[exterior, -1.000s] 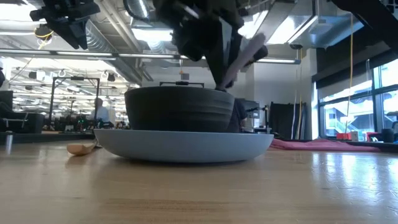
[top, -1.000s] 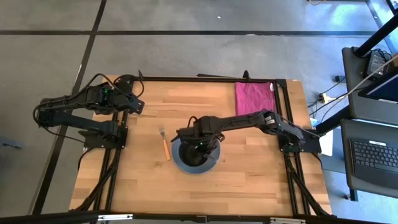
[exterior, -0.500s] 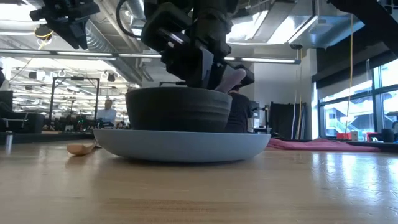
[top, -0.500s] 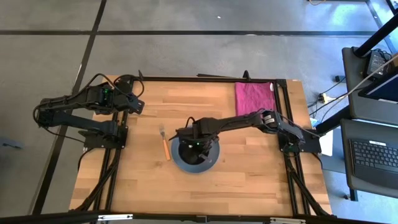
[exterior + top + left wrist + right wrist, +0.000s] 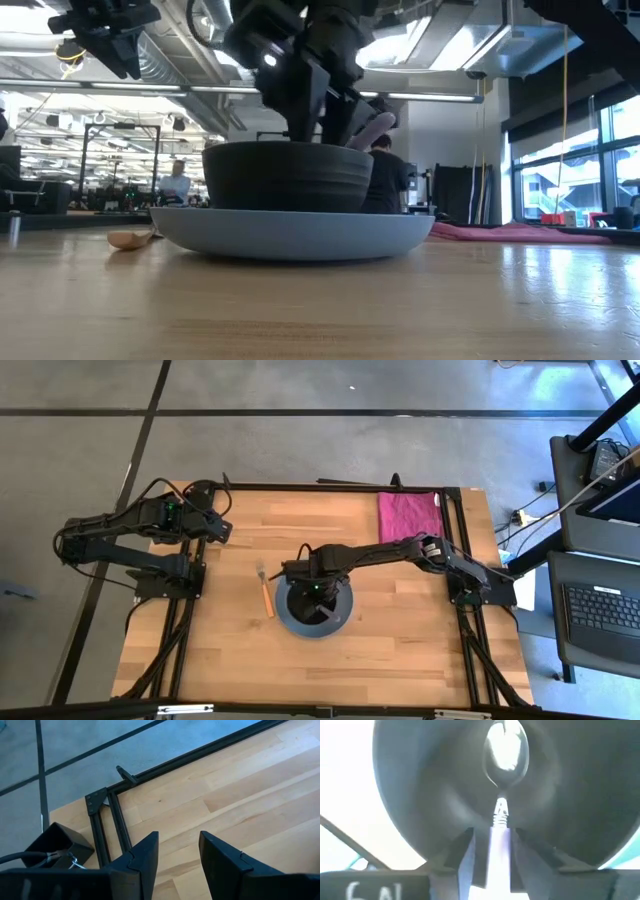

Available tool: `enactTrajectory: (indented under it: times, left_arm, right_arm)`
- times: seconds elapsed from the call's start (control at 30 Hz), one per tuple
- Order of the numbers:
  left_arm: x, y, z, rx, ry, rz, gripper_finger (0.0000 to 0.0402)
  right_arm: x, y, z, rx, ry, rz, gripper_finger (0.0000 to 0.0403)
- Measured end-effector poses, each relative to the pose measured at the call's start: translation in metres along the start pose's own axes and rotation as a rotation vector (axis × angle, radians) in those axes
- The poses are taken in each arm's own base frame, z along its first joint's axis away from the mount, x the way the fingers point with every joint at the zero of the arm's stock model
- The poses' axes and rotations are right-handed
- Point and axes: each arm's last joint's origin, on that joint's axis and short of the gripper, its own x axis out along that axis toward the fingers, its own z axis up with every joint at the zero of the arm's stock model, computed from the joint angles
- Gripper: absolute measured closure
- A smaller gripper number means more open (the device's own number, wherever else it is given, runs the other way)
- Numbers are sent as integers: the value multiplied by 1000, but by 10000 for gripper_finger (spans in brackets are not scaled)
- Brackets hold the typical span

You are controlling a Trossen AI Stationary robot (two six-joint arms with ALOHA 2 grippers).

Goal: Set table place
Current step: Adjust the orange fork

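At the far-left edge of the worktop (image 5: 400, 650) the left pincer (image 5: 224, 530) hangs over bare planks, its fingers (image 5: 145, 857) spread with nothing between them; the black frame rail and the grey floor lie just beyond it. Right of that arm, the orange-handled fork (image 5: 266, 595) lies flat on the wood, tines toward the far edge, just beside the plate (image 5: 290, 622) but not touching it. From table height only its handle end (image 5: 128, 238) shows past the plate's rim (image 5: 400, 232).

The grey-blue plate sits near the worktop's middle with the black bowl (image 5: 288, 180) standing upright on it. The right pincer (image 5: 312, 592) reaches down into the bowl (image 5: 420, 795), and its arm covers much of the bowl from above. Its fingers (image 5: 465, 855) are open around the purple handle of the spoon (image 5: 506, 750), whose metal head lies down inside the bowl; the pale handle (image 5: 368, 130) slants up over the bowl's rim.

Farther right, a magenta cloth (image 5: 408, 515) lies flat at the far-right corner, well apart from the plate. People show in the room behind the worktop.
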Motion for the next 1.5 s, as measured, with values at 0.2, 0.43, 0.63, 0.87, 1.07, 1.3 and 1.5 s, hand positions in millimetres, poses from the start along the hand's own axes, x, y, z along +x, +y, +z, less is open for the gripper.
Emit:
enactTrajectory:
  times: [0.2,0.43,0.63,0.87,1.07,1.3,1.5]
  left_arm:
    - [0,0,0,0,0,0,266]
    - [1,-1,-2,2,37,-25,266]
    - [27,-9,-33,101,192,-9,288]
    - [65,-21,-82,251,314,-10,386]
    - [65,-38,-72,269,169,-74,398]
    - [93,-50,-93,254,284,-135,400]
    - [115,-53,-113,159,337,-214,400]
  right_arm:
    - [-28,0,15,-17,-59,48,266]
    - [-78,2,29,-9,-164,152,266]
    - [-108,11,35,-61,-313,312,266]
    - [-126,24,39,-145,-452,451,266]
    - [-128,26,41,-198,-492,469,266]
    - [-128,26,41,-206,-491,464,266]
    - [-128,26,41,-225,-494,458,266]
